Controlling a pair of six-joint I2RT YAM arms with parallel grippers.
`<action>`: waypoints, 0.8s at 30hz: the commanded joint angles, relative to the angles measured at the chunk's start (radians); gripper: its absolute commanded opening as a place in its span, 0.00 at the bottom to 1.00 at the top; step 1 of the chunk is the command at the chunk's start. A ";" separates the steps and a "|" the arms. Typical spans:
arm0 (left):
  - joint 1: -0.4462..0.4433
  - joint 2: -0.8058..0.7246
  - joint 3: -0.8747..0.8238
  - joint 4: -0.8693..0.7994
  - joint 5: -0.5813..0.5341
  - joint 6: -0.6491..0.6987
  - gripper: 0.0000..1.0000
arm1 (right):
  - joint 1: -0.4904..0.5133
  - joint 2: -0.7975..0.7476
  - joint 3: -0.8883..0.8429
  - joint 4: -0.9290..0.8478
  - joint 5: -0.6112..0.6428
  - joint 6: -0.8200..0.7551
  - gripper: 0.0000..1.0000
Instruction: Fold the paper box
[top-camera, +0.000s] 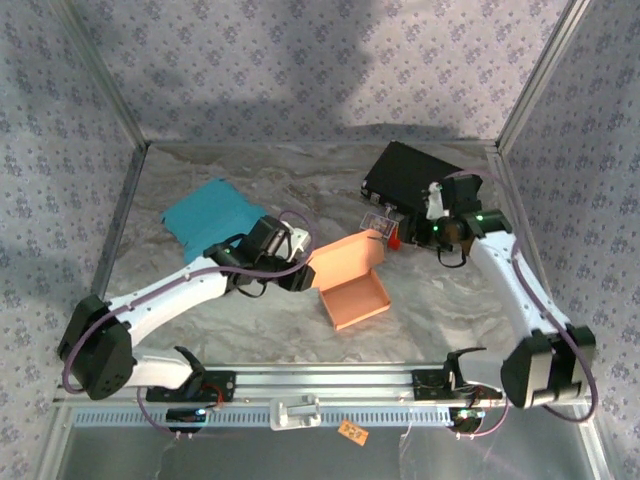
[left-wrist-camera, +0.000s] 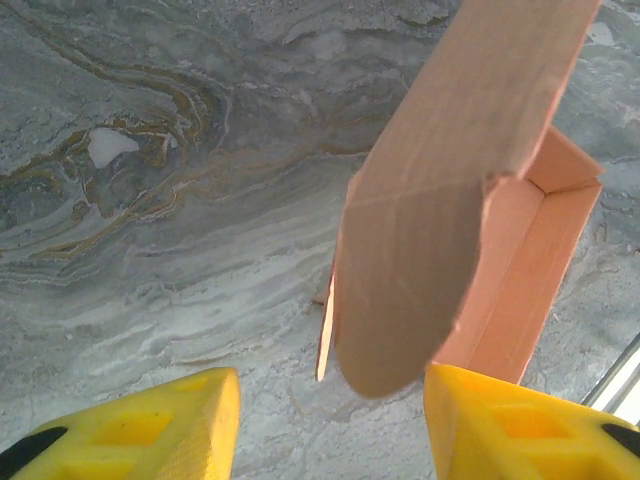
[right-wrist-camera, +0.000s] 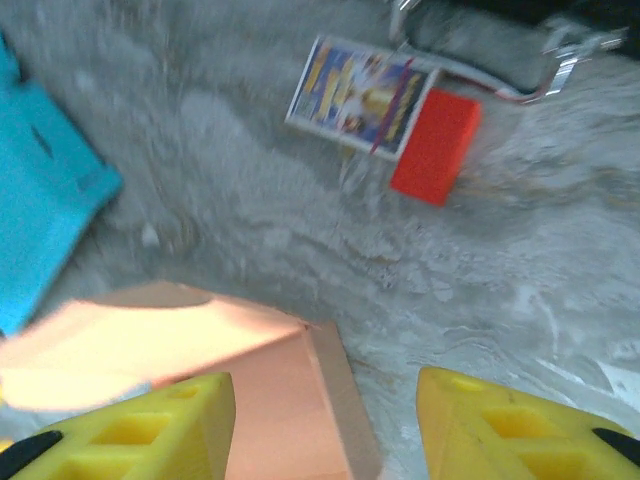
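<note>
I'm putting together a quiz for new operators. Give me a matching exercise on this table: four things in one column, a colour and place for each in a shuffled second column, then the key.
Things:
1. paper box
2. flat sheet
3. case
4. small block

Descriptions:
A. black, back right
B. red, beside the printed card
C. orange, in the middle, lid raised
D. teal, on the left

Pairs: 1-C, 2-D, 3-A, 4-B

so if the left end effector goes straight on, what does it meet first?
Probably the rounded flap of the box, sitting just ahead of the left end effector; depth is unclear.
</note>
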 joint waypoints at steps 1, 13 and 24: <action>-0.007 0.016 0.054 0.001 -0.021 -0.003 0.51 | 0.025 0.022 -0.054 0.045 -0.114 -0.237 0.50; -0.014 0.099 0.120 -0.050 -0.043 -0.024 0.44 | 0.104 0.163 -0.041 0.190 -0.053 -0.392 0.48; -0.026 0.127 0.130 -0.069 -0.056 -0.052 0.35 | 0.185 0.212 0.014 0.176 0.022 -0.399 0.41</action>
